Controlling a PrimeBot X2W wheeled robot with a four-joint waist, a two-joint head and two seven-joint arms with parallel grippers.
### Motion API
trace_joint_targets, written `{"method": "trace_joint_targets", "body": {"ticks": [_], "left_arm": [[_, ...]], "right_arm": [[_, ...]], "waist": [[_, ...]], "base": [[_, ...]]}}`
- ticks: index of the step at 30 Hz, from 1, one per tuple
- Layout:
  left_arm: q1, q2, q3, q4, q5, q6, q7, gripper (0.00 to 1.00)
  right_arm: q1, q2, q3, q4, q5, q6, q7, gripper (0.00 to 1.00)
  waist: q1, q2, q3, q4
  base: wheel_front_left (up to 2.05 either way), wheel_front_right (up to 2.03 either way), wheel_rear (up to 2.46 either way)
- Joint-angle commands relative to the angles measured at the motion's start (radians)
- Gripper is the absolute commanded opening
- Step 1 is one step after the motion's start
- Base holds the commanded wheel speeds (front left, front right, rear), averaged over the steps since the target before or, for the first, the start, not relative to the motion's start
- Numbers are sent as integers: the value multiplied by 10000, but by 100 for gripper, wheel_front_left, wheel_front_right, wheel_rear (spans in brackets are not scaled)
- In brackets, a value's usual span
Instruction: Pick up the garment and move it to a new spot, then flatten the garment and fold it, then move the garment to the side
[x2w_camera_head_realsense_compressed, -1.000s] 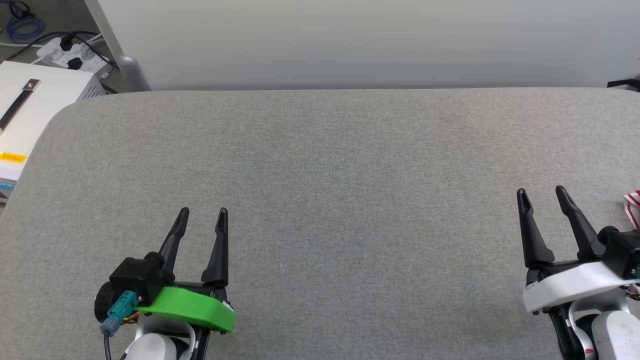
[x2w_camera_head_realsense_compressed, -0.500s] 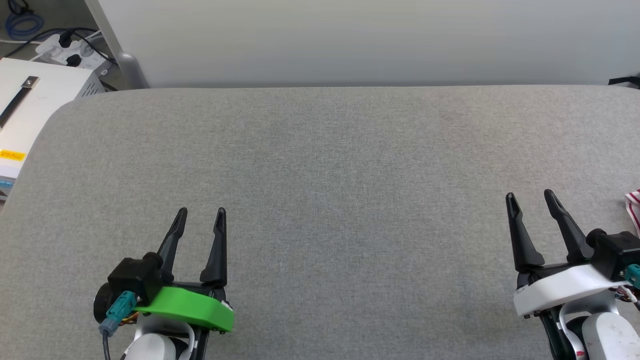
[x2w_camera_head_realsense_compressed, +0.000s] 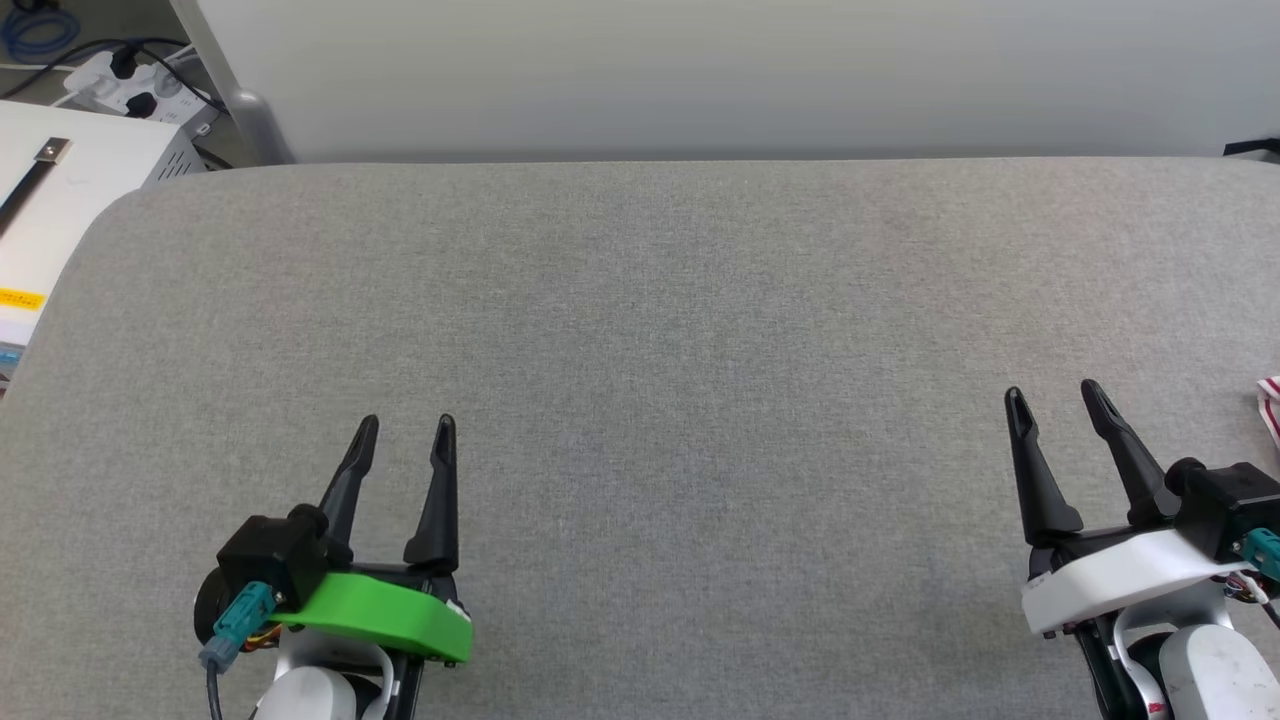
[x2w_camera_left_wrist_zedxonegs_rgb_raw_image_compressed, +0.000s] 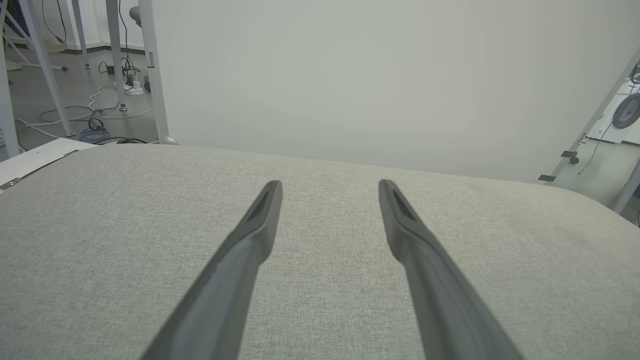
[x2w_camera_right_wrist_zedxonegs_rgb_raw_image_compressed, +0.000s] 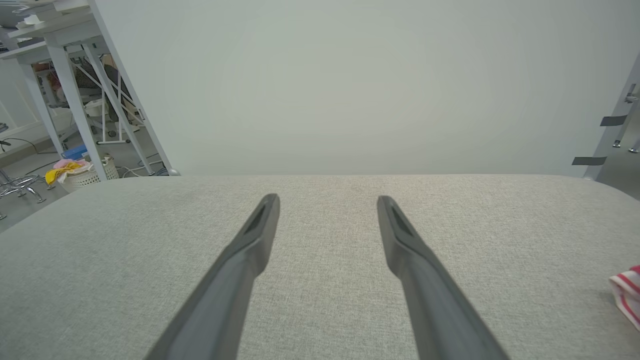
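Observation:
Just a sliver of the garment (x2w_camera_head_realsense_compressed: 1271, 404) shows at the head view's right edge, its red-and-white striped trim lying on the grey table (x2w_camera_head_realsense_compressed: 640, 330). That striped trim (x2w_camera_right_wrist_zedxonegs_rgb_raw_image_compressed: 627, 294) also peeks in at the right edge of the right wrist view. My right gripper (x2w_camera_head_realsense_compressed: 1052, 401) is open at the lower right, to the left of the trim and apart from it, with nothing between its fingers. Open and empty too, my left gripper (x2w_camera_head_realsense_compressed: 408, 431) rests at the lower left. The body of the garment is out of view.
A white cabinet (x2w_camera_head_realsense_compressed: 40, 220) stands off the table's left edge, with a power strip and cables (x2w_camera_head_realsense_compressed: 130, 85) behind it. A pale wall panel (x2w_camera_head_realsense_compressed: 700, 70) runs along the far edge. White table legs and a basket (x2w_camera_right_wrist_zedxonegs_rgb_raw_image_compressed: 82, 172) stand beyond.
The head camera has tilted, so the whole picture sits a little higher. My right gripper has drifted left, away from the striped trim. The left gripper has stayed put.

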Motion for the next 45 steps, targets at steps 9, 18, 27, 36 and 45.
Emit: {"method": "trace_joint_targets", "body": {"ticks": [9,18,27,36,45], "left_arm": [[23,-19,-16,-43,13,49,110,0],[77,-64,47,-144,274,160,332,0],[120,-100,96,-225,482,249,510,0],[165,-137,147,-308,696,341,693,0],[208,-174,197,-389,904,429,870,0]], "right_arm": [[31,56,-7,-34,-118,0,74,0],[105,171,-70,-100,-390,-1,246,0],[164,264,-119,-153,-608,-1,385,0],[225,358,-170,-207,-831,-2,527,0],[284,450,-220,-259,-1049,-3,665,0]], "waist": [[0,0,-19,-8],[0,0,-112,-19],[0,0,-187,-27],[0,0,-264,-36],[0,0,-339,-44]], "base": [[0,0,0],[0,0,0],[0,0,0],[0,0,0],[0,0,0]]}}
